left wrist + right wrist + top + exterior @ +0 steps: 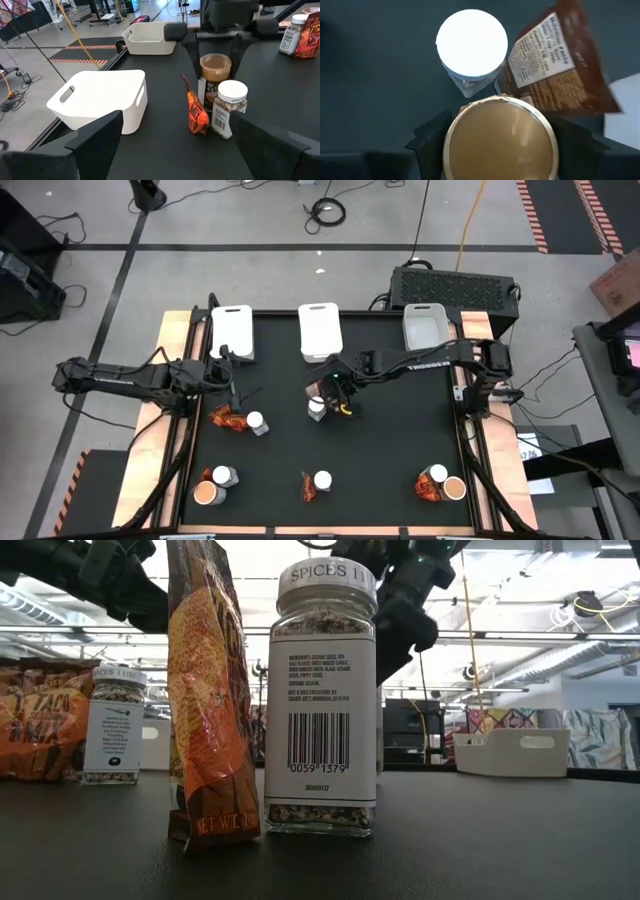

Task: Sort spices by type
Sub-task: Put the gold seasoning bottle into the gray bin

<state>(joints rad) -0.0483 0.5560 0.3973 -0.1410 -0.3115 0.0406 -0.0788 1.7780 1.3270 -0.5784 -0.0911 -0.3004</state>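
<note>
- Across the black surface point(390, 450), spices stand in small groups, with wooden strips along both side edges and a grey floor with cables and striped tape around it.
- Beyond the far edge, the low view shows a bright workroom with ceiling beams and colourful panels.
- Three white bins line the far edge: the left bin point(232, 330), the middle bin point(320, 330) and the right bin point(424, 325). Nothing shows inside any of them in the high view.
- The right end effector point(335, 392) hangs just in front of the middle bin, clamped on a tan-topped tub point(500, 140); its dark fingers point(427, 137) press both sides of the tub.
- Right beside that tub stand a white-lidded jar point(470, 45) and a brown-backed sachet point(555, 65).
- The left end effector point(170, 150) hangs near the left bin, spread wide and holding nothing.
- Just in front of it sit an orange sachet point(229, 419) and a second jar point(256, 423), side by side.
- At the front left corner, a third jar point(223, 476) touches another tub point(208, 494).
- At front centre, an upright sachet point(210, 700) touches a barcode-labelled jar point(322, 700).
- At the front right, a tub point(454, 489) sits by one more jar point(437, 474) and a sachet point(427, 488).
</note>
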